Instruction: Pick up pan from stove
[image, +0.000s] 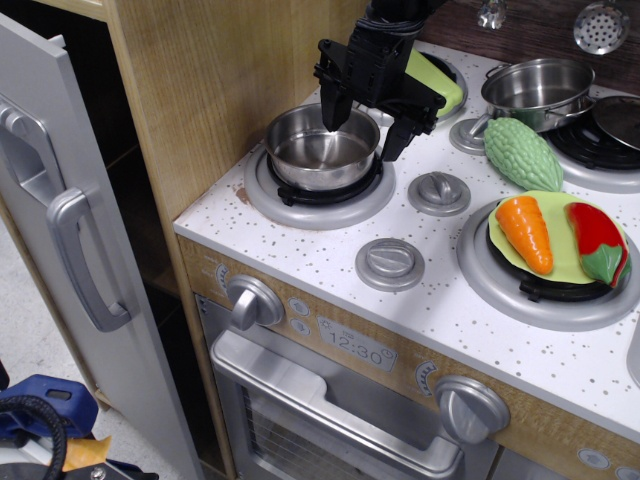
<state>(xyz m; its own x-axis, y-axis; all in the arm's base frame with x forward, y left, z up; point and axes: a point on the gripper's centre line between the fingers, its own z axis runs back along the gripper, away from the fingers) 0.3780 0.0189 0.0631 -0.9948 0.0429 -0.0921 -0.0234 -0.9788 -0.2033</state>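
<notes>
The pan (318, 148) is a small shiny steel pot sitting on the front-left burner (320, 190) of the toy stove (330, 250). My black gripper (364, 127) hangs over the pan's far right rim. It is open: one finger reaches down inside the pan, the other stands outside the rim to the right. The rim lies between the fingers and they are not closed on it. The pan rests flat on the burner.
A wider steel pot with side handles (538, 90) sits at the back right. A green bitter gourd (522, 152) lies beside it. A carrot (525, 232) and red pepper (598, 242) rest on a green plate on the front-right burner. A wooden cabinet wall (220, 90) stands left.
</notes>
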